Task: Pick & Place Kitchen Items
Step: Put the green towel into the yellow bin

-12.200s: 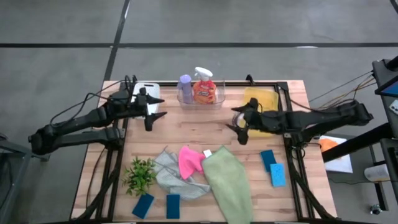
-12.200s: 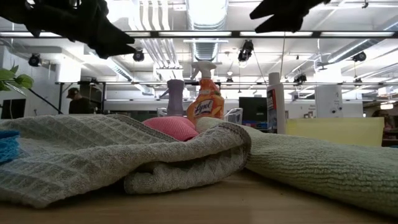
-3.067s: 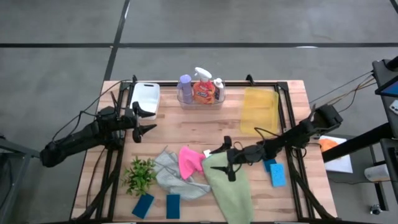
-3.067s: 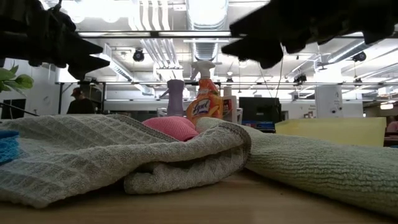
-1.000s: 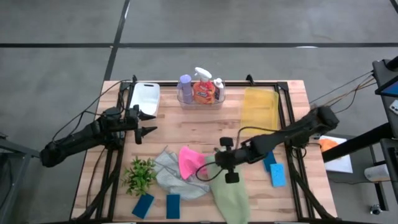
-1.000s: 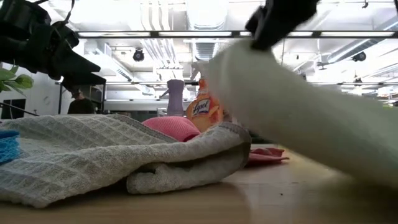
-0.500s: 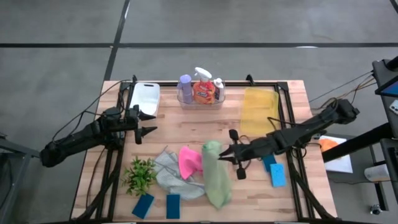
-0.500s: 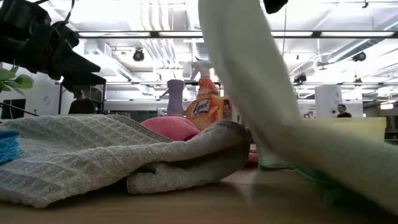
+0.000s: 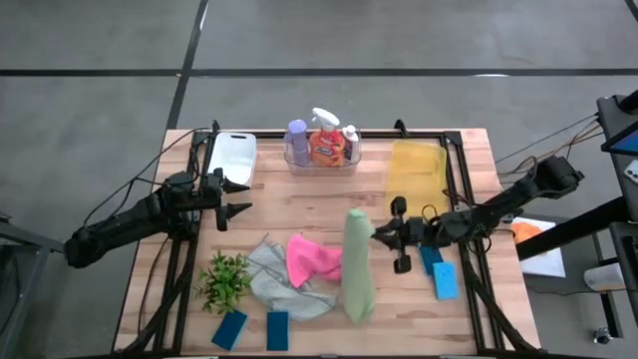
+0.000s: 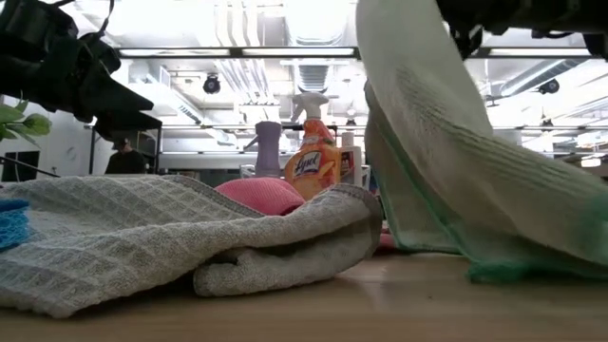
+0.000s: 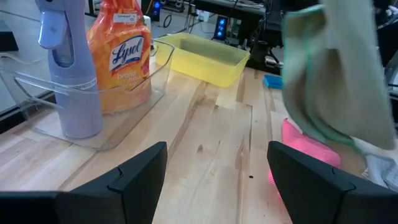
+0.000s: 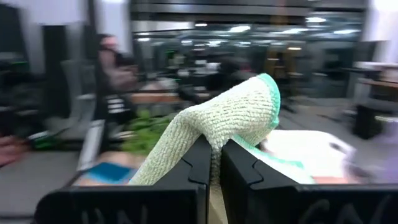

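Gripping green cloth [image 9: 356, 261], right gripper [image 9: 379, 235].

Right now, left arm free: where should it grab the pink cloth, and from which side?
Grip the pink cloth at its raised peak on the side toward the bottles, coming straight down. It lies bunched in a hump, so there is a fold to pinch; its near edge overlaps the grey cloth, and the green cloth hangs beside it from the right gripper.

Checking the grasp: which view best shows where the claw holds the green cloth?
The right wrist view: the right claw pinches the green cloth by a folded edge. The high view shows it hanging from the claw, the low view draped, the left wrist view far off.
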Tool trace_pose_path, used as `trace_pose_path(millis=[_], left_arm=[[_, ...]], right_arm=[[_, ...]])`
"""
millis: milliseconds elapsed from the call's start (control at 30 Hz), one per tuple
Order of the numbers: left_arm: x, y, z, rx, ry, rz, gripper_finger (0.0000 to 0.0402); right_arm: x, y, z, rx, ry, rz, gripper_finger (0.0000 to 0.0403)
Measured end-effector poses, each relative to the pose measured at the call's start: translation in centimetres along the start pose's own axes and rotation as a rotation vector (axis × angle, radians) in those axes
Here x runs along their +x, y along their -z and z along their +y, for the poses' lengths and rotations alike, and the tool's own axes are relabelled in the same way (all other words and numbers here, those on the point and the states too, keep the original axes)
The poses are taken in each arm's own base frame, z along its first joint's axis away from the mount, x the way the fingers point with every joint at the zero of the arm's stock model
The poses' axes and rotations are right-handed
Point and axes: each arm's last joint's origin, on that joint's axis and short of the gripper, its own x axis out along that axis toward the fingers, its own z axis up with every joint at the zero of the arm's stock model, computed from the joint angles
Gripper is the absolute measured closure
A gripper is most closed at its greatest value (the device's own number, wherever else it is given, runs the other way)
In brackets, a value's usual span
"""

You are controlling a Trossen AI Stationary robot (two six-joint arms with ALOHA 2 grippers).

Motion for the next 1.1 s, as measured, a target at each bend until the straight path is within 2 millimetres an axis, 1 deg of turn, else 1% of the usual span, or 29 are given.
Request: trace_pose_path(millis=[100, 300, 400, 567, 933, 1000, 1100], left_arm=[[0.0, 0.0, 0.0, 0.000, 0.000, 0.000, 0.0115], [0.0, 0.0, 0.0, 0.000, 0.000, 0.000, 0.0115], [0.0, 0.0, 0.0, 0.000, 0.000, 0.000, 0.0115], [0.0, 0.0, 0.0, -0.004, 0.000, 0.000, 0.0115], [0.0, 0.0, 0.0, -0.008, 0.000, -0.001, 0.0115], [0.0, 0.0, 0.0, -0.008, 0.000, -0.001, 0.0115], [0.0, 0.0, 0.0, -0.008, 0.000, -0.002, 0.0115]], right_arm=[[-0.3, -0.5, -0.6, 0.005, 0.160, -0.015, 0.0385], [-1.2, -1.6, -1.9, -0.029, 0.542, -0.022, 0.0385], [-1.6, -2.5, -2.3, -0.067, 0.666, -0.017, 0.0385], [-1.8, -5.7, -2.7, -0.136, 0.791, -0.017, 0.0385], [-1.9, -14.7, -3.5, -0.313, 0.981, 0.062, 0.0385], [-2.0, -16.0, -3.8, -0.335, 1.015, 0.087, 0.0385], [-2.0, -17.0, -4.4, -0.359, 1.064, 0.121, 0.0385]])
